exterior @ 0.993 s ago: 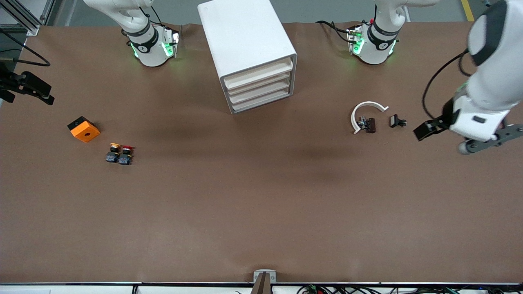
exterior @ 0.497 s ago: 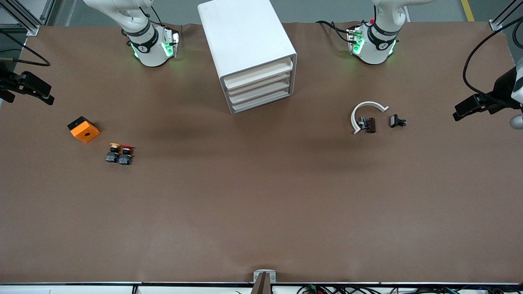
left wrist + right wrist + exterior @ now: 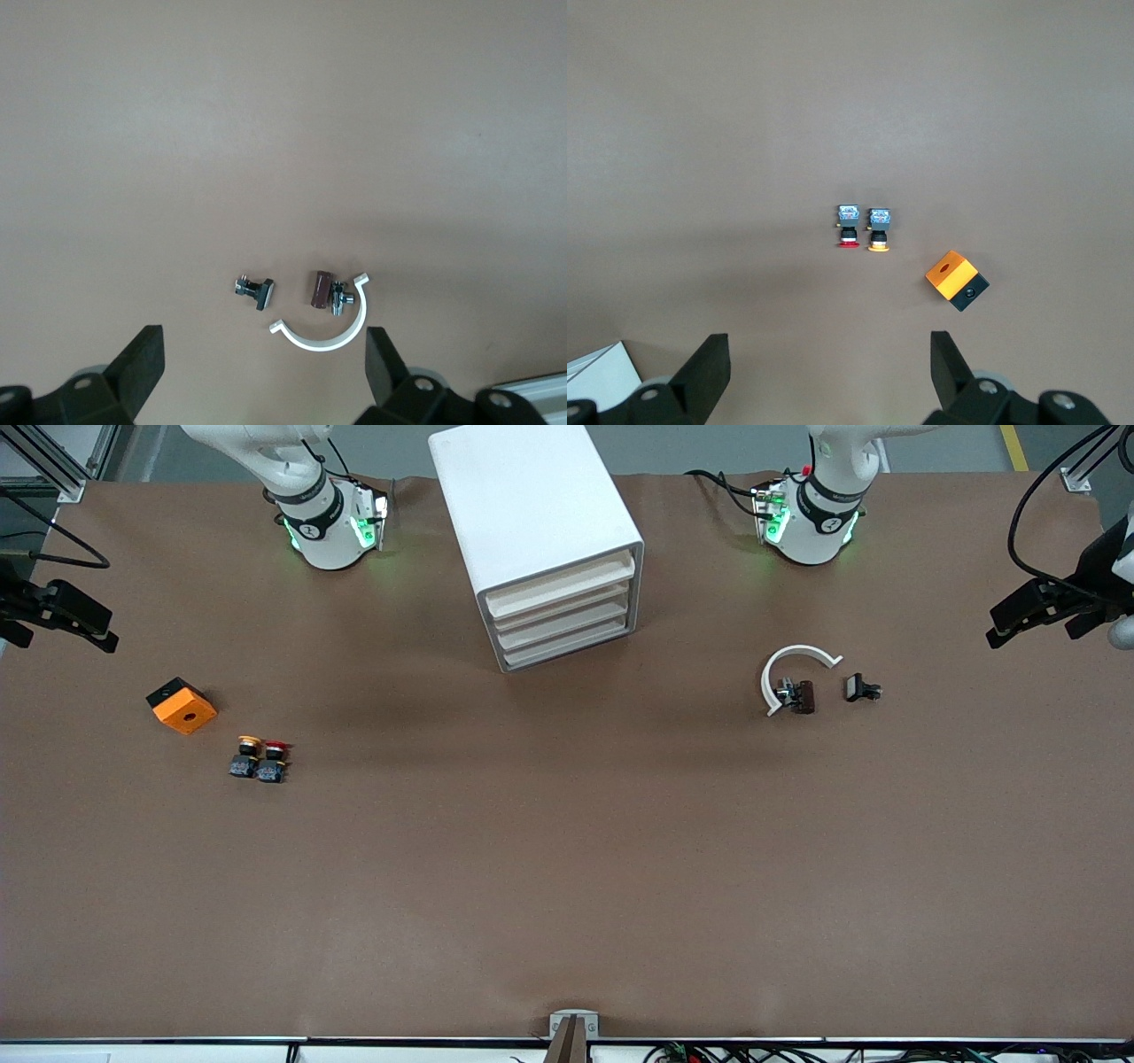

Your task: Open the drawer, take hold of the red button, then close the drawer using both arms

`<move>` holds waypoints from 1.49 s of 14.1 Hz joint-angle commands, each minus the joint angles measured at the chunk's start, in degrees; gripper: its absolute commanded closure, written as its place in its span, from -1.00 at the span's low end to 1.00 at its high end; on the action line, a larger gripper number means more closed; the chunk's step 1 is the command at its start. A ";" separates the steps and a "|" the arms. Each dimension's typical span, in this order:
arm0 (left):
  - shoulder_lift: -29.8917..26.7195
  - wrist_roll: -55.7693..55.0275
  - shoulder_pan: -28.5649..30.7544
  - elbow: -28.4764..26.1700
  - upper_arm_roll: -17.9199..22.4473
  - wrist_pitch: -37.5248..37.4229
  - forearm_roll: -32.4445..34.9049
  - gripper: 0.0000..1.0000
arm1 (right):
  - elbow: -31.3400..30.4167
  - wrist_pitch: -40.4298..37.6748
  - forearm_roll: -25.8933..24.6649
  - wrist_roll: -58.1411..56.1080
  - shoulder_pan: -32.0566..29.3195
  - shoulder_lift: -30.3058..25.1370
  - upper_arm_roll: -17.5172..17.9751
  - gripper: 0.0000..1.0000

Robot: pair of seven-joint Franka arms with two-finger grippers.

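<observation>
Both grippers now hang at the two ends of the table with their jaws wide apart and nothing between them. The left gripper (image 3: 1032,615) has pulled back since a second ago: then it was a little lower and looked closer to the small black clip (image 3: 861,688), and now it sits high at the edge of the front view, well apart from the white half-ring (image 3: 793,669) and the brown part (image 3: 802,696). The right gripper (image 3: 66,615) has not moved in this time. I judge that the arms are only going to a start pose, so the task has not really begun. All drawers of the white drawer cabinet (image 3: 540,531) are shut. The button (image 3: 273,762) stands on the table toward the right arm's end, just beside the orange-capped button (image 3: 244,756), near the orange cube (image 3: 182,705).
</observation>
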 commanded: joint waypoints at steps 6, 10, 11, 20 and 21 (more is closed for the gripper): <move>-1.64 0.33 0.29 -1.39 -3.33 -0.95 -1.66 -1.00 | 1.93 -1.12 0.74 0.16 -0.41 0.88 0.08 -1.00; -1.29 -0.37 0.20 -1.04 -3.42 -1.82 -0.87 -1.00 | 1.93 -1.03 0.83 0.33 -0.15 1.05 0.17 -1.00; -1.29 -0.81 0.20 -0.87 -3.42 -2.52 -0.87 -1.00 | 2.01 -1.03 0.74 0.33 -0.15 0.96 0.17 -1.00; -0.67 -1.08 0.29 1.51 -3.69 -4.29 0.89 -1.00 | 2.01 -1.03 0.74 0.24 -0.24 1.05 0.17 -1.00; -0.50 -1.16 0.20 1.68 -3.60 -4.29 0.98 -1.00 | 2.01 -1.03 0.74 0.24 -0.15 1.05 0.17 -1.00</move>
